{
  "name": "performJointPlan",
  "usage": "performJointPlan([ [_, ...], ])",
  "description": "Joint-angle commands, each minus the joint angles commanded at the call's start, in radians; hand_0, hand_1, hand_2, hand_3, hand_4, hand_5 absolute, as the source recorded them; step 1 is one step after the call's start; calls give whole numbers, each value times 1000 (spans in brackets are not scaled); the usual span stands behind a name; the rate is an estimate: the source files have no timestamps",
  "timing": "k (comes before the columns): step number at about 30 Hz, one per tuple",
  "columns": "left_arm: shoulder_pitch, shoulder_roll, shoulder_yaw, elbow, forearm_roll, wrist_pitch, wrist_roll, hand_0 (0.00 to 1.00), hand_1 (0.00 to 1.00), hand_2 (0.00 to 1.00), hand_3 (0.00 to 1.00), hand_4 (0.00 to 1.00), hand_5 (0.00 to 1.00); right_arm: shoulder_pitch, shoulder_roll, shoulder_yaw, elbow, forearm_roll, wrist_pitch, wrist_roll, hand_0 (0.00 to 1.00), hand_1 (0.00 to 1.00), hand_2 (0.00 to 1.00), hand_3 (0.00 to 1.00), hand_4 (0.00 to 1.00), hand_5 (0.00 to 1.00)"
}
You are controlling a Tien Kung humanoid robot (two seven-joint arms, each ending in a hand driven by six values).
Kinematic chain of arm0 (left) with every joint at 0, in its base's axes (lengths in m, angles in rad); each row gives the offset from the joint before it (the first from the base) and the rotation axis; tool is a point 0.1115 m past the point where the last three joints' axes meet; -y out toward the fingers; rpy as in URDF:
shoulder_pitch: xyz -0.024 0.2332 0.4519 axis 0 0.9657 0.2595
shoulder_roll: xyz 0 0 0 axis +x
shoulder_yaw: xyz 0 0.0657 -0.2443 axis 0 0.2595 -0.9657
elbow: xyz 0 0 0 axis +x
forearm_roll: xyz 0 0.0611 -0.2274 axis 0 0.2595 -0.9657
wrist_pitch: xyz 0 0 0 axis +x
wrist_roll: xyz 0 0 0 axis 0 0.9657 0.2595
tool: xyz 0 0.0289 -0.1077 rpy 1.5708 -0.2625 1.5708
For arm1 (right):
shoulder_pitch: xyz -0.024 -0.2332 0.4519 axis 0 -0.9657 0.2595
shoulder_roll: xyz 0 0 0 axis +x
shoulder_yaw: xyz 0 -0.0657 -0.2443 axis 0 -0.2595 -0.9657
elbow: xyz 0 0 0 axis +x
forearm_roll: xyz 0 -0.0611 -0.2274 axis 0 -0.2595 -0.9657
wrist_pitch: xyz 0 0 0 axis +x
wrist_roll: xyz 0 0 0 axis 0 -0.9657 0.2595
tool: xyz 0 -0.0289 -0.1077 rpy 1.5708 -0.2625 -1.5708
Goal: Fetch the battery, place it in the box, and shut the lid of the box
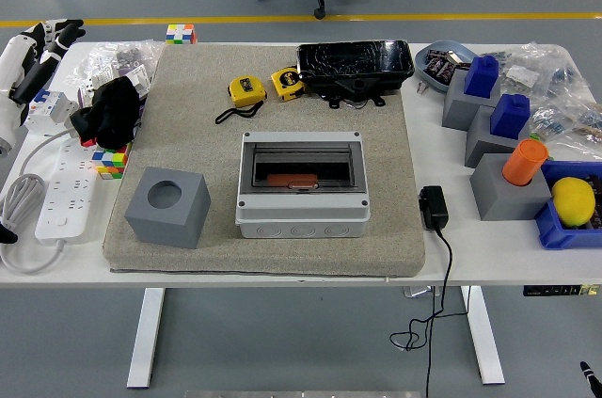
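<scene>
The orange rectangular battery [291, 179] is seen lying inside the grey plastic box [301, 183] at the middle of the counter [442, 257], its long axis left to right, under an apparently lowered lid, while only my left hand is visible, so which is nearer and how each is held cannot be told.

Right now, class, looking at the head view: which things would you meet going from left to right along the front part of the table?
White power strip → grey block with a round hole → grey box with its clear lid → black power adapter → orange cylinder on a grey block → yellow lemon in a blue bin.
</scene>
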Motion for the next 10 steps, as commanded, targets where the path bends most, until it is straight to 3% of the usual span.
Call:
performJointPlan([
  [10,-3,-3,-3,-1,0,1,-1,859,849,794,783,998,998,4,2,7,0,2,-1,2,790,746,746,795,998,998],
])
